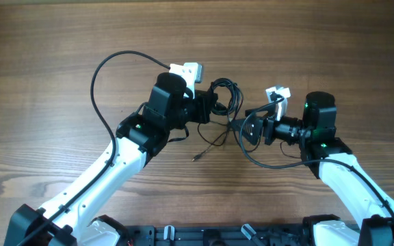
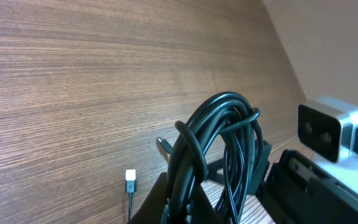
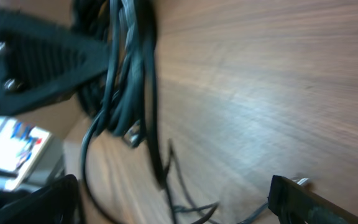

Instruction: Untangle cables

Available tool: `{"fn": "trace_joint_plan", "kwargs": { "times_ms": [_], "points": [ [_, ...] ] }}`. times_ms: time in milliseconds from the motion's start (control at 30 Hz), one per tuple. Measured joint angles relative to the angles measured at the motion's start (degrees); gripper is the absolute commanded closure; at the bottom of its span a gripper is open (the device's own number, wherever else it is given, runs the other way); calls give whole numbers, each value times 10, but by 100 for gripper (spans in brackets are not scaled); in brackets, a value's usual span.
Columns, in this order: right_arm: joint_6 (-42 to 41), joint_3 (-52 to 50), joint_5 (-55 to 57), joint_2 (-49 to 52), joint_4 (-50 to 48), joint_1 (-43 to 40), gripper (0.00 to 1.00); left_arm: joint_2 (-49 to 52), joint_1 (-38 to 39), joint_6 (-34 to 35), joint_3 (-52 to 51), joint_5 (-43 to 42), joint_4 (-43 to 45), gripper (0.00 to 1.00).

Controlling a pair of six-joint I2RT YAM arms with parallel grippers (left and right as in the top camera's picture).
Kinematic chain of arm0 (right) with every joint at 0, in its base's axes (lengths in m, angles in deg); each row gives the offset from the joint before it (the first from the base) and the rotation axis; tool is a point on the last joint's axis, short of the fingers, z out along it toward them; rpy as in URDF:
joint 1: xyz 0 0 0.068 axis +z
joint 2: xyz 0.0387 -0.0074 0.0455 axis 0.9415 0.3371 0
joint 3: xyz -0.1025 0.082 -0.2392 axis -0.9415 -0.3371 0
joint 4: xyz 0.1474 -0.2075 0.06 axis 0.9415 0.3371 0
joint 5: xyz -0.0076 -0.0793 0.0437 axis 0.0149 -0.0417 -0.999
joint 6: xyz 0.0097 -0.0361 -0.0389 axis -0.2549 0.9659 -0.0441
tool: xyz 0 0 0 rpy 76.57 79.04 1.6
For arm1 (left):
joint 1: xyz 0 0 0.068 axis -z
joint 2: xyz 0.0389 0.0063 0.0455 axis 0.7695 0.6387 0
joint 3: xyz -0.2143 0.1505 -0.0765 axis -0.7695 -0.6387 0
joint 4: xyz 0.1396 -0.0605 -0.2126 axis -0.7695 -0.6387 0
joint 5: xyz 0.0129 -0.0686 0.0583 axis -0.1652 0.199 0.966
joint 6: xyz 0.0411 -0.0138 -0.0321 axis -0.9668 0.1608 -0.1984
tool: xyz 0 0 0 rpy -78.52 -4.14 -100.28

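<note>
Cable coil (image 2: 224, 134), loops upright, in left gripper (image 1: 213, 106)

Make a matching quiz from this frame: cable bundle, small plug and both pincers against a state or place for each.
Things:
1. cable bundle
2. white-tipped plug
3. left pincer
4. right pincer

States or places:
A. open, fingers spread wide
B. lying flat on the table
C. black, coiled in loops
D. shut on the bundle

Pairs: 1-C, 2-B, 3-D, 4-A
</note>
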Motion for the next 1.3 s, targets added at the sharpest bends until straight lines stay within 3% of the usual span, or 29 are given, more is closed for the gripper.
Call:
{"fn": "trace_joint_plan", "kwargs": {
  "times_ms": [233,433,567,733,1100,1200,1300],
  "points": [
    [-47,0,66,0,-19,-6,0,0,0,-54,0,-1,-23,96],
    [-54,0,39,0,-19,-10,15,0,0,-107,0,14,-15,96],
    [-47,0,-40,0,-19,-10,19,0,0,-67,0,85,-20,96],
    [4,0,-103,0,-20,1,27,0,0,-24,0,108,-21,96],
    [83,0,-20,0,-40,89,33,0,0,6,0,40,-21,96],
    [93,0,19,0,-27,110,42,0,0,17,0,33,-21,96],
    [97,0,40,0,0,123,62,0,0,21,0,29,-21,96]
  ]
}}
